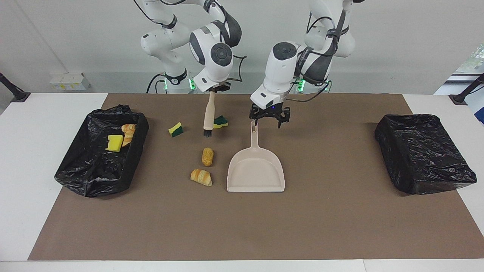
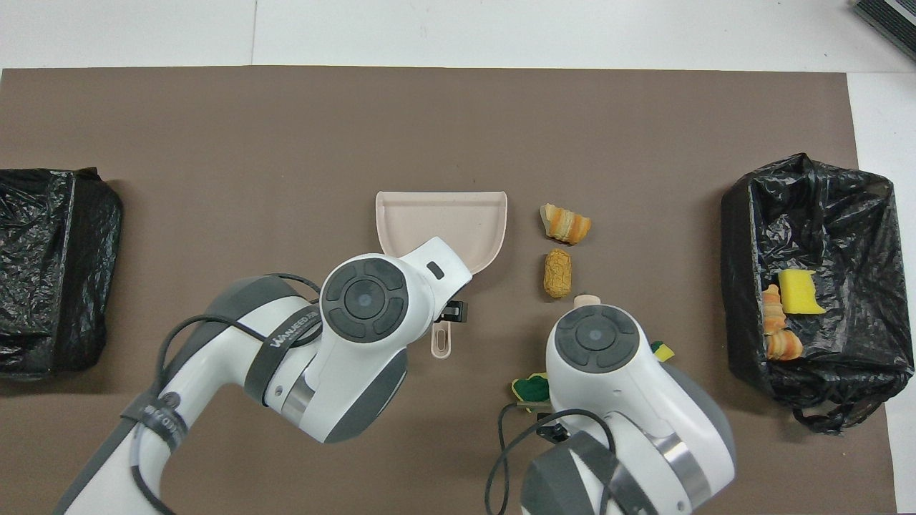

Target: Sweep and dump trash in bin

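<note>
My right gripper [image 1: 216,89] is shut on the top of a beige brush [image 1: 208,113] and holds it slanted, its black bristles [image 1: 207,132] in the air above the mat between two green-yellow sponge chunks [image 1: 176,129] [image 1: 220,122]. My left gripper [image 1: 269,118] is open just over the end of the handle of the pink dustpan [image 1: 255,172], which lies flat on the mat. A golden bread piece [image 1: 207,156] and a croissant piece [image 1: 201,177] lie beside the pan; they also show in the overhead view [image 2: 559,273] [image 2: 565,223]. The pale cream lumps are out of view.
A black-lined bin [image 1: 94,177] at the right arm's end of the table holds a yellow sponge [image 1: 114,142] and croissant pieces [image 1: 128,134]. A second black-lined bin [image 1: 423,158] stands at the left arm's end. A brown mat [image 1: 302,226] covers the table.
</note>
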